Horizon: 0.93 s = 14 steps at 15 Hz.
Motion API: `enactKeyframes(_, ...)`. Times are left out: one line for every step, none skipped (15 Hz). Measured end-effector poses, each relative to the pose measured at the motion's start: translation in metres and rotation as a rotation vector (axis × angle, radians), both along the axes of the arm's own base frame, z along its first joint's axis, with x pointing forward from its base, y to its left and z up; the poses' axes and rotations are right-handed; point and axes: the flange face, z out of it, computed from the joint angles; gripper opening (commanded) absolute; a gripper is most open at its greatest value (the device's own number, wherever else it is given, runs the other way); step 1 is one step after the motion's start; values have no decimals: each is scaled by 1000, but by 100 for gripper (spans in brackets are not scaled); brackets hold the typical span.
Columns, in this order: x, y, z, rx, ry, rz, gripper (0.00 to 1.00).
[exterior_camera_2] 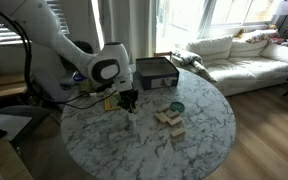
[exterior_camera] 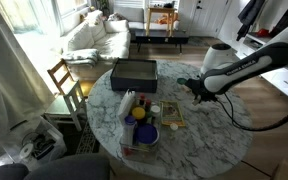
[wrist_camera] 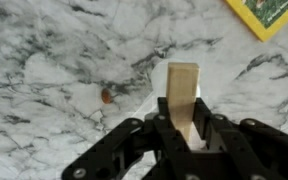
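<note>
White sofa (exterior_camera: 99, 38) stands behind the work area, by the windows. Round marble table (exterior_camera: 209, 130) fills the middle in both exterior views. On it, largest item: dark box (exterior_camera: 134, 72) at the edge nearest the sofa. Next: clear bin of bottles and jars (exterior_camera: 142, 133), near the table edge, well apart from me. Yellow-edged board (exterior_camera: 172, 113) lies flat between the bin and my arm; its corner shows at the top right of the wrist view.

My pincer (wrist_camera: 184, 110) points down over bare marble just beside that board, jaws closed on a wooden block (wrist_camera: 183, 85). The block lies roughly level between my two fingers, its pale end sticking out past the fingertips. Its end hangs clear above the marble. Small brown speck (wrist_camera: 106, 95) lies on the tabletop near the block.
</note>
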Motion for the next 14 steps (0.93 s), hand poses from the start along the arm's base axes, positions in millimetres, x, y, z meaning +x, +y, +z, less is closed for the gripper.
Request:
enactKeyframes(1,-1,0,2,-1,2,7)
enactKeyframes(2,-3,0,5,-2,2,7)
enactKeyframes(2,-4,-1,7,-3,3,7)
enactKeyframes(3,-5,-1,9,-3,5,7)
enactKeyframes(3,-6,-1,10,-3,7,7)
enactKeyframes(4,-7,-2,12,-2,11,7)
enactKeyframes(4,-7,-3,14,-1,15,7)
enactKeyframes(4,-7,-4,15,1,18,7)
enactKeyframes(4,-7,-5,16,2,22,7)
enactKeyframes(4,-7,-6,17,4,23,7)
enactKeyframes(4,-7,-6,17,4,25,7)
enactKeyframes(4,-8,-6,18,4,25,27)
enactKeyframes(4,-8,-6,18,4,25,54)
enactKeyframes(4,-8,-6,18,4,26,55)
